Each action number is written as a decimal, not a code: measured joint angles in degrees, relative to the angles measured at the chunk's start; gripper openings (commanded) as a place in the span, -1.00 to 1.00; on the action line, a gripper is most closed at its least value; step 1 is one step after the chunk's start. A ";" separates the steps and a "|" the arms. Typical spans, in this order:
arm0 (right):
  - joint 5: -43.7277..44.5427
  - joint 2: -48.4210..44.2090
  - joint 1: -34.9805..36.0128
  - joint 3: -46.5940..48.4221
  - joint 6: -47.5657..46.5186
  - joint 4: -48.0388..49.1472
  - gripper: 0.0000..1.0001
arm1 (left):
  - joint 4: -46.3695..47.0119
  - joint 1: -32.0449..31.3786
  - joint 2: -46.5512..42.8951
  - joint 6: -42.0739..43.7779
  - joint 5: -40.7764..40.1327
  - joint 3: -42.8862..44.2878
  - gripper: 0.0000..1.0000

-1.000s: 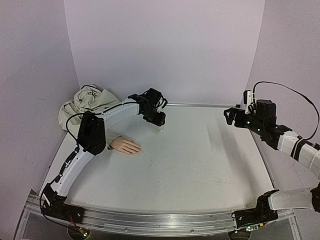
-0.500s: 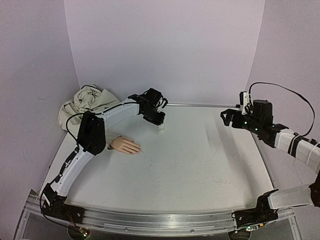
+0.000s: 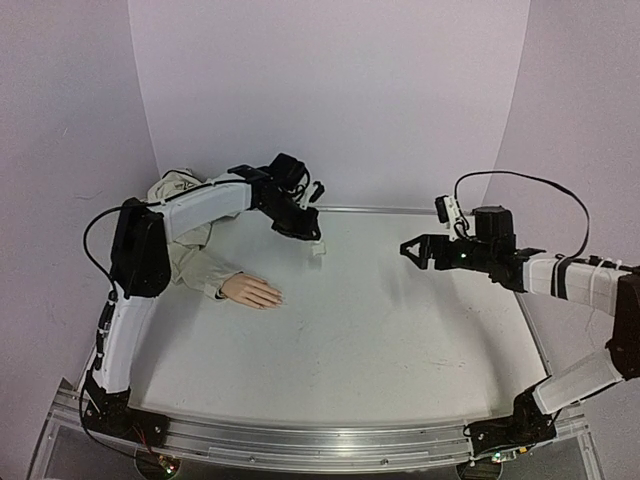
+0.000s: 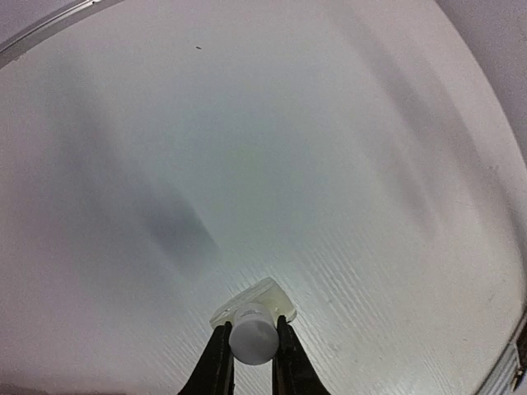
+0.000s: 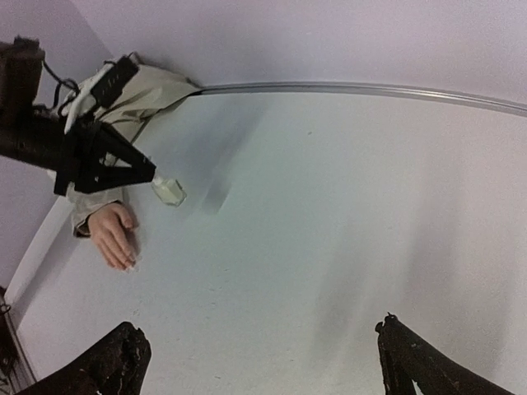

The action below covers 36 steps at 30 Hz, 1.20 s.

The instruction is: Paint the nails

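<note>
The left claw (image 3: 314,240) pinches a small white bottle (image 3: 319,250) near the worktop's (image 3: 400,340) far edge. The peach mannequin hand (image 3: 250,291) lies by the left edge, its tiny nails (image 3: 277,298) pointing right, nearer this claw. The right claw (image 3: 409,252) is wide open

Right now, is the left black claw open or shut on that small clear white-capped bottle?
Shut: the left wrist view shows the left gripper pinching the small clear bottle by its white cap.
</note>
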 measured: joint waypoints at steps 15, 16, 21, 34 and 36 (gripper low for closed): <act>-13.55 23.52 18.23 6.86 1.11 23.41 0.36 | 1.79 -0.11 -21.42 -13.84 20.94 -21.03 -1.00; -14.23 24.37 18.43 7.23 1.55 24.61 0.33 | 2.05 -0.13 -21.97 -14.40 21.38 -22.51 -1.00; -16.65 26.32 19.12 8.79 2.56 29.44 0.09 | 2.73 -0.22 -24.59 -16.15 22.34 -27.76 -1.00; -21.49 31.15 20.83 13.84 4.57 33.83 -0.43 | 5.18 -0.33 -29.33 -17.66 22.99 -29.49 -1.00; -21.88 31.32 20.94 13.84 4.96 34.25 -0.51 | 5.20 -0.33 -29.42 -17.68 22.88 -29.62 -1.00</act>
